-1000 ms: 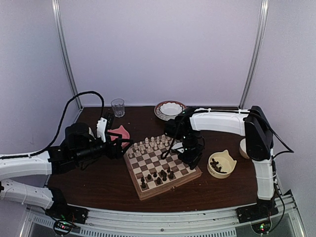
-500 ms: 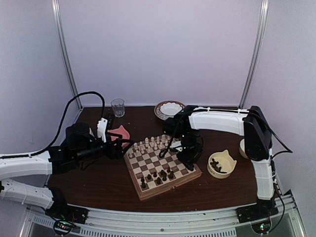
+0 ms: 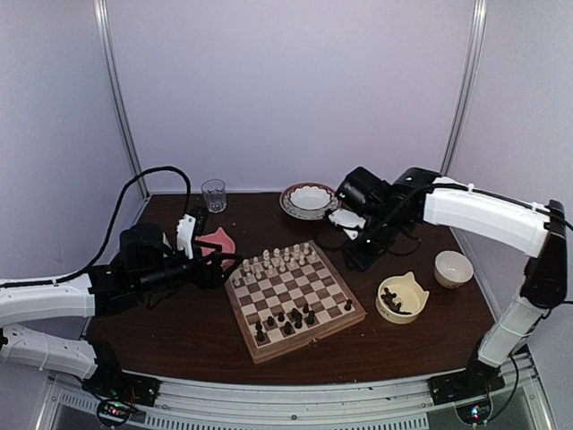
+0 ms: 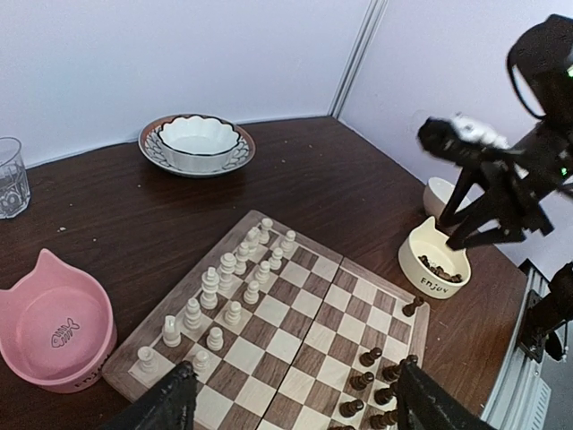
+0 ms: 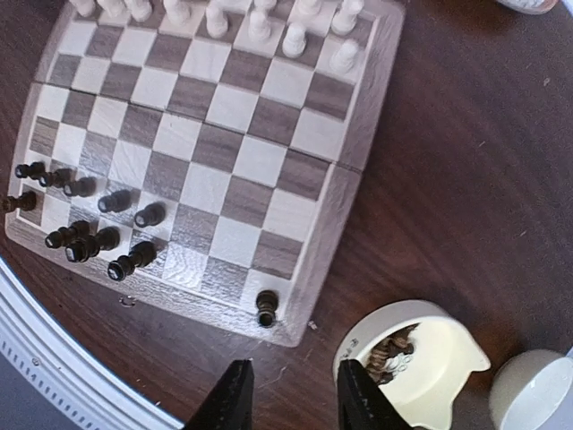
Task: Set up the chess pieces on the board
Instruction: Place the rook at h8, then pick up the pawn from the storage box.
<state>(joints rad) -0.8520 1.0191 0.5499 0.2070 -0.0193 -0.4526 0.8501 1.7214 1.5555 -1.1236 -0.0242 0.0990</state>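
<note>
Dark chess pieces [image 5: 116, 202] are sitting bunched on the near rows of the board [image 5: 356, 152], one standing alone at its corner. More are lying in the cream cat-eared bowl [image 5: 439, 372] on the bench [image 3: 179, 331], while the pink bowl [image 4: 54, 336] and patterned bowl [image 4: 199, 134] are showing nothing inside. They're looking tiny, light, hard and smooth, easily tipped, so I'm judging a pinch across the waist from straight above is suiting them. The right claw [image 5: 295, 399] is hanging raised off the board's right side, parted narrowly and empty, and the left claw [image 4: 300, 408] is hovering spread wide, also empty.
</note>
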